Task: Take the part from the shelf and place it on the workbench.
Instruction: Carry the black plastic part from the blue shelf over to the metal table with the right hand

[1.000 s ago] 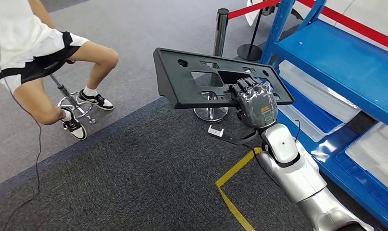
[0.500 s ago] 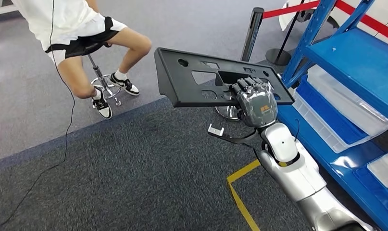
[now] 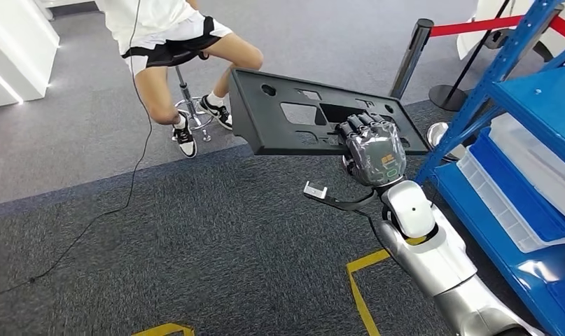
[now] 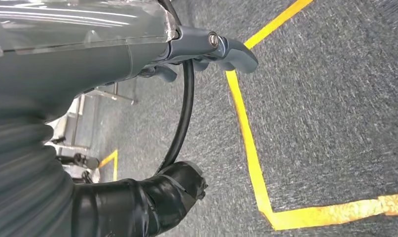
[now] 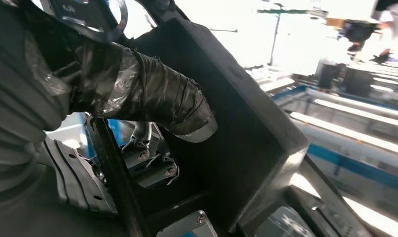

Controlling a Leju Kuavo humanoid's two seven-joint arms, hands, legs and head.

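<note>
Right hand (image 3: pixel 374 150) is closed on the near long edge of the black part (image 3: pixel 314 119), its dark fingers (image 3: pixel 360 124) curled over the top face beside a rectangular cutout. In the right wrist view the taped thumb (image 5: pixel 157 94) is pressed against the underside of the part (image 5: pixel 236 148). The part is held out flat in the air, stretching mostly to the left of the hand and beyond it, above the grey carpet (image 3: pixel 195 238).

Just to the right of the hand a blue shelf (image 3: pixel 524 105) is seen, with its upright post close by the part's right end and clear bins (image 3: pixel 531 168) on the lower tiers. Beyond the hand, past the far right corner of the part, a stanchion post (image 3: pixel 409 49) with a red belt (image 3: pixel 468 26) is set. Beyond and to the left, a person (image 3: pixel 174 35) is seated on a stool (image 3: pixel 188 105), well apart from the part, and a thin cable (image 3: pixel 111 210) is trailed over the carpet. Yellow floor tape (image 3: pixel 360 287) is laid below the silver forearm.

Left hand (image 4: pixel 137 64) is seen in the left wrist view above carpet (image 4: pixel 335 123) and yellow tape (image 4: pixel 251 158), with a black cable (image 4: pixel 184 118) looped beside it; nothing is seen in it, but whether its fingers are spread or curled cannot be told.
</note>
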